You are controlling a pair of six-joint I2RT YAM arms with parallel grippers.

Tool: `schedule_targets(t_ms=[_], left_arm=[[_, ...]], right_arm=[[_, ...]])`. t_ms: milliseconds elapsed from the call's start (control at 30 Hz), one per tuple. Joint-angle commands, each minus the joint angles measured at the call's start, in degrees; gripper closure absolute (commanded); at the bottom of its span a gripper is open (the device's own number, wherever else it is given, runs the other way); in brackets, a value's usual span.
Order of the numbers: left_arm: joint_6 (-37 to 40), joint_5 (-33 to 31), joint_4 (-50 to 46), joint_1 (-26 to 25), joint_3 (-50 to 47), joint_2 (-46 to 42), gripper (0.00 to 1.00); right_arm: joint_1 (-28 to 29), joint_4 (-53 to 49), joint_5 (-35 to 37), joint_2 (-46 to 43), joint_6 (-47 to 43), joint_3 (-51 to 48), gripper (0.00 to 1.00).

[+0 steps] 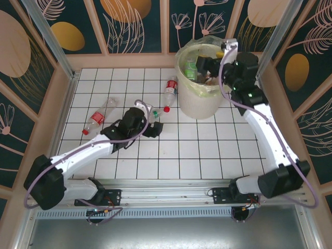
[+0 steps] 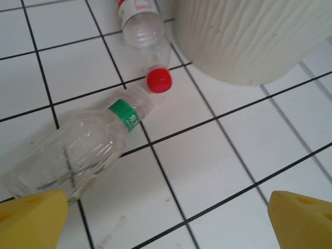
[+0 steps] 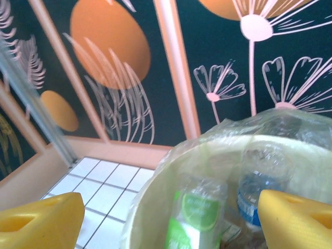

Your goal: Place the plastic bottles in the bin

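Left claw (image 2: 166, 231): we see its yellow fingers (image 2: 31, 220) at the bottom corners of the wrist view, spread wide with nothing between them. It hangs low over the table (image 1: 207, 150), right at the clear bottle.
Clear bottle (image 2: 78, 155): it's flat on the white tiles with its long axis on a diagonal. The neck aims away and to the right, toward the bin, and the base end is down by the left finger. We make out a see-through, dented body with a green band at the shoulder.
Red-cap bottle (image 2: 142, 31): also on its side, just beside the bin's wall, with its long axis running near to far. The red cap points back toward the arms and sits just beside the clear bottle's neck. The body is clear with a red-and-white label.
Third bottle (image 1: 101, 115): we spot it well off to the left, lying flat and slanted, cap end toward the near-left. It's clear with a red label.
Bin (image 1: 199, 101): pale cream, round and upright at the far right of the table, with a clear bag over the rim.
Bottles inside: a green-labelled one (image 3: 197, 212) and a blue-labelled one (image 3: 254, 199), both roughly on end.
Right claw (image 3: 166, 223): up over the bin's mouth, fingers parted wide, holding nothing.
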Motion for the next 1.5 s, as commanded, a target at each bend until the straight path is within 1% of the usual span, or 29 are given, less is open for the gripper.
schedule_targets(t_ms=[0,133,200,300,467,633,767,967,1067,1167,1233,1333,1400,1467], left_arm=[[6.3,-1.1,-8.2,2.4,6.0,4.4,0.01],[10.3,0.5,-14.0,6.5,12.5,10.0,0.01],[12.4,0.8,-16.7,7.7,15.2,13.1,0.01],[16.5,3.5,-18.9,9.3,18.0,17.4,0.01],[20.2,6.8,-21.8,12.2,22.2,24.6,0.01],[21.5,3.3,-23.1,13.1,23.7,29.9,0.01],[21.3,2.5,-22.6,13.3,24.2,31.9,0.01],[19.7,3.9,-22.8,13.3,24.5,33.6,0.11],[18.6,4.8,-22.8,13.3,24.3,33.6,0.22],[17.4,5.5,-22.4,13.3,23.6,33.4,0.38],[16.7,6.3,-22.1,13.3,23.0,32.8,0.45],[14.7,8.5,-20.5,13.3,21.6,30.3,0.46],[12.2,12.9,-17.6,13.3,19.6,26.8,0.47],[9.3,18.8,-13.2,13.3,16.7,23.3,0.47]], right_arm=[[-0.1,-2.6,-7.1,-5.6,0.7,-5.9,0.12],[0.1,-2.6,-12.2,-12.3,3.7,-13.7,0.12],[0.0,-2.1,-13.6,-15.5,5.1,-17.5,0.12],[0.1,-2.8,-14.3,-18.9,6.1,-21.0,0.11],[0.1,-4.5,-16.0,-22.1,7.1,-25.0,0.11],[0.1,-5.8,-15.9,-24.8,7.7,-28.1,0.11],[0.1,-6.0,-16.4,-25.8,8.2,-29.9,0.11],[0.1,-5.7,-16.7,-25.9,8.7,-30.9,0.11],[0.1,-5.4,-16.9,-26.0,9.0,-31.4,0.11],[0.2,-5.0,-17.3,-26.2,9.6,-32.0,0.11],[0.4,-4.7,-17.6,-26.4,10.0,-32.5,0.12],[0.6,-3.6,-18.0,-26.7,12.0,-33.7,0.12],[0.8,-1.8,-17.9,-27.2,15.1,-34.8,0.12],[0.9,1.2,-18.5,-27.3,18.9,-36.3,0.13]])
